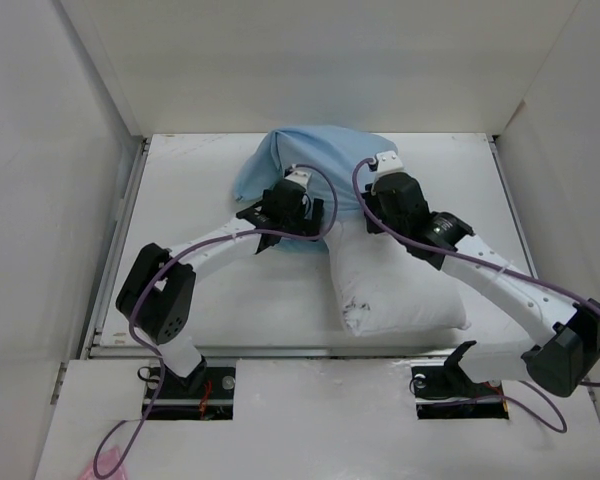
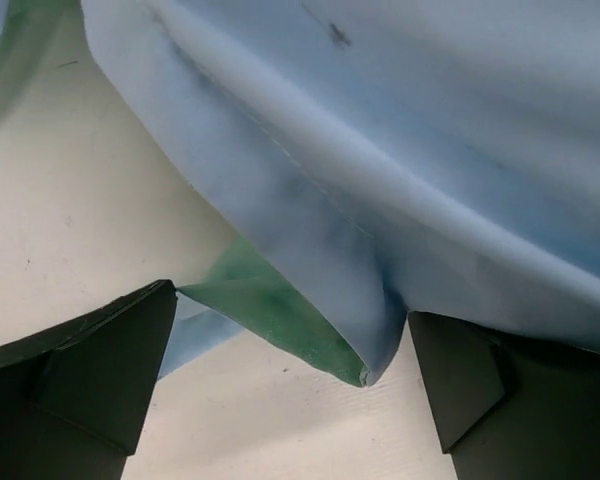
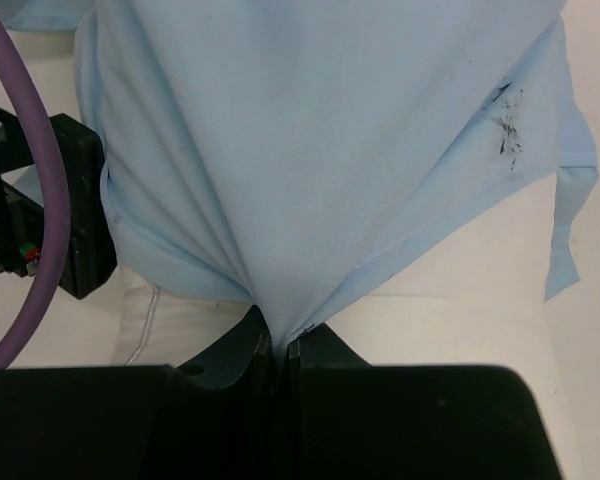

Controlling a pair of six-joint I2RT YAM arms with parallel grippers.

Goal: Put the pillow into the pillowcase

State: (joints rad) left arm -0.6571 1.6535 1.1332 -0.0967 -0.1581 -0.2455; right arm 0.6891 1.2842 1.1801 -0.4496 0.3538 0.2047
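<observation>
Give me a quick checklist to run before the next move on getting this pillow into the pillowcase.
1. Hold by the right claw on the pillowcase edge: ok, shut on the fabric.
2. Hold by the left claw: not ok, jaws wide open, a fabric corner hangs loose between them.
3. Cover over the pillow: not ok, its near part lies bare.
4. Support: ok, the pillow lies wholly on the table.
5. Lower layer of the pillowcase under the pillow: cannot tell, hidden.
</observation>
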